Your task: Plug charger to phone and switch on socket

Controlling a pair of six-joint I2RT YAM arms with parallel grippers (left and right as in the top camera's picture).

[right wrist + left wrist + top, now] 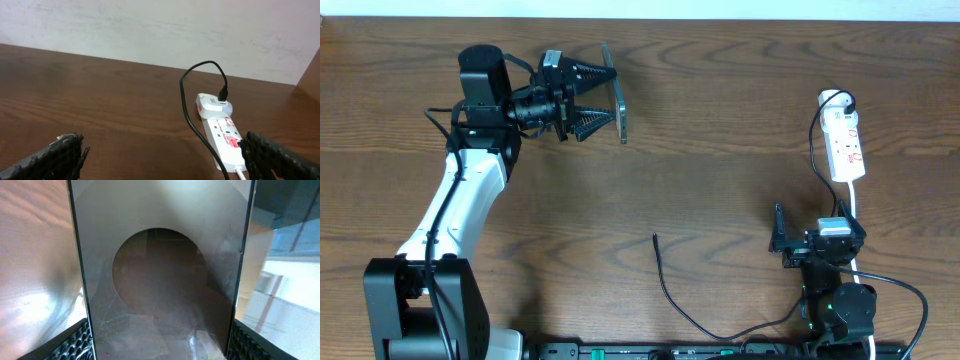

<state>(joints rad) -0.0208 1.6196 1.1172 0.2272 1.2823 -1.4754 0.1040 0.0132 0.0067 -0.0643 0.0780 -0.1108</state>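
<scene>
My left gripper (603,96) is shut on the phone (619,94) and holds it on edge above the far left of the table. In the left wrist view the phone's brownish screen with a dark oval (160,280) fills the space between the fingers. The charger's free tip (656,238) lies on the table at centre front, and its thin black cable (682,310) curls toward the front edge. The white socket (846,146) lies at the right with a black plug in its far end; it also shows in the right wrist view (226,141). My right gripper (817,240) is open and empty, just in front of the socket.
The socket's white cord (854,212) runs toward the right arm's base. The charger cable loops from the plug (223,92) down along the socket's left side. A pale wall stands behind the wooden table's far edge (125,62).
</scene>
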